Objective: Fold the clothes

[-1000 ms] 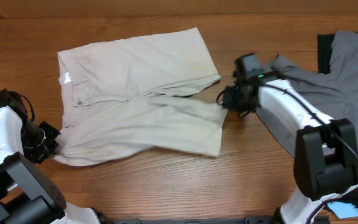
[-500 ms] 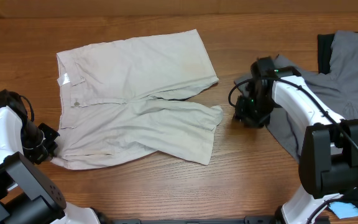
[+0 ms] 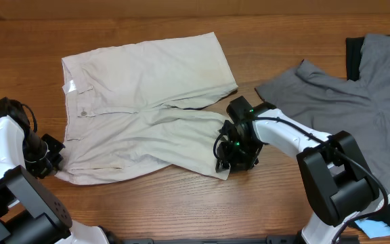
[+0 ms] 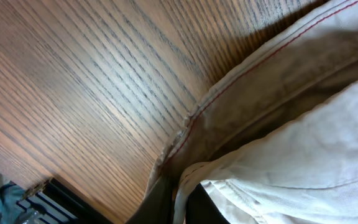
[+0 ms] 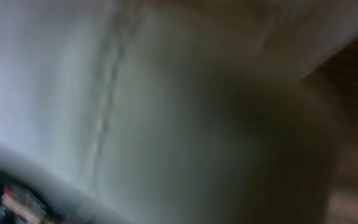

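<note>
So, quick one on where I'm at with folding these shorts (image 3: 147,88). They're lying pretty much flat in the middle of the table (image 3: 181,207), waistband (image 3: 75,122) to my left and both legs pointing right, with the nearer leg a bit rumpled and slanting away from the far one.

My left fingers (image 3: 54,163) are down at the near corner of the waistband. In the wrist view the stitched edge (image 4: 241,81) runs right down between them, so I'd call them clenched on that corner (there's a little tail of cloth pulled toward them in the overhead too). I figure the point is to pin that end, so the fabric doesn't slide when the other end gets tugged.

My right fingers (image 3: 227,154) sit right on the hem of the nearer leg. That wrist view is just blurry cream cloth, so honestly I can't tell if they're closed on anything or not. Being at the hem makes sense though: waistband corner on one side, hem on the other, and you can carry that whole near edge over onto the far leg.

Over on the right, the grey garment (image 3: 344,102) is well apart and not in the way.
</note>
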Motion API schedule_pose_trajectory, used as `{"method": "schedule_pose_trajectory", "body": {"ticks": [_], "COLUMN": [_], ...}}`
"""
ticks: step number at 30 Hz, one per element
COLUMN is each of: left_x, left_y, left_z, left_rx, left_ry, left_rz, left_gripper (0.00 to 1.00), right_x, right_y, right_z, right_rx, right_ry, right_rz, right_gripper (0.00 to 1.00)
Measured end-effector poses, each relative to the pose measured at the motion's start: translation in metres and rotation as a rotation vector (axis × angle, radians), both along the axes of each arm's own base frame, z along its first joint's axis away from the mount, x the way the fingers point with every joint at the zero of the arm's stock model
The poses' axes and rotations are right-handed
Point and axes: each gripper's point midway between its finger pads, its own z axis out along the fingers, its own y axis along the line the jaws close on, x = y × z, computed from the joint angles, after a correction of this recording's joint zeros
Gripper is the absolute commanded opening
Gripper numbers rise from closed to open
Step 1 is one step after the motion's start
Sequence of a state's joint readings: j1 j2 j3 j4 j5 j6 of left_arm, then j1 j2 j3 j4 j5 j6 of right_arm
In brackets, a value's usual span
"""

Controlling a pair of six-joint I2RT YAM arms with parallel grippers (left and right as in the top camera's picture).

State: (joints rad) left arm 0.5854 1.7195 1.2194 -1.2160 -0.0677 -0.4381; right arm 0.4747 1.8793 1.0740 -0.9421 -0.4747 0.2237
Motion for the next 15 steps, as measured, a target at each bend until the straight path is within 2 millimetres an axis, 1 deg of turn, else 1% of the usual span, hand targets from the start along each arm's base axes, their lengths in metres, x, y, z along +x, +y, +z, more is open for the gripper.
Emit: {"method": "schedule_pose_trajectory", "body": {"ticks": [1, 3, 5, 6, 7, 8, 9, 10, 12, 13, 15], "left_x": [0.000, 0.000, 0.000, 0.000, -0.001, -0.001, -0.001, -0.001, -0.001, -0.001, -0.001], "left_y": [0.000, 0.000, 0.000, 0.000, 0.000, -0.001, -0.001, -0.002, -0.001, -0.001, -0.001], "left_z": [0.000, 0.000, 0.000, 0.000, 0.000, 0.000, 0.000, 0.000, 0.000, 0.000, 0.000], "left_rx": [0.000, 0.000, 0.000, 0.000, -0.001, -0.003, -0.006, -0.007, -0.006, -0.006, -0.006], "left_ry": [0.000, 0.000, 0.000, 0.001, 0.002, 0.003, 0.003, 0.004, 0.005, 0.005, 0.005], "left_rz": [0.000, 0.000, 0.000, 0.000, 0.000, 0.000, 0.000, 0.000, 0.000, 0.000, 0.000], "left_gripper": [0.13, 0.13, 0.13, 0.13, 0.13, 0.13, 0.13, 0.14, 0.17, 0.20, 0.21], "right_x": [0.003, 0.006, 0.001, -0.006, -0.019, -0.026, -0.045, -0.054, -0.061, -0.061, -0.056], "right_y": [0.001, 0.000, -0.005, -0.010, -0.017, -0.021, -0.031, -0.038, -0.050, -0.056, -0.065], "right_z": [-0.001, -0.004, -0.006, -0.005, -0.003, -0.002, 0.004, 0.008, 0.009, 0.008, 0.006], "right_rx": [-0.001, -0.011, -0.041, -0.065, -0.101, -0.122, -0.170, -0.202, -0.269, -0.302, -0.338], "right_ry": [-0.006, -0.021, 0.005, 0.040, 0.097, 0.126, 0.214, 0.257, 0.279, 0.276, 0.258], "right_rz": [-0.022, -0.038, -0.058, -0.064, -0.069, -0.071, -0.072, -0.071, -0.069, -0.072, -0.086], "right_gripper": [0.04, 0.04, 0.04, 0.04, 0.04, 0.04, 0.04, 0.04, 0.04, 0.04, 0.04]}}
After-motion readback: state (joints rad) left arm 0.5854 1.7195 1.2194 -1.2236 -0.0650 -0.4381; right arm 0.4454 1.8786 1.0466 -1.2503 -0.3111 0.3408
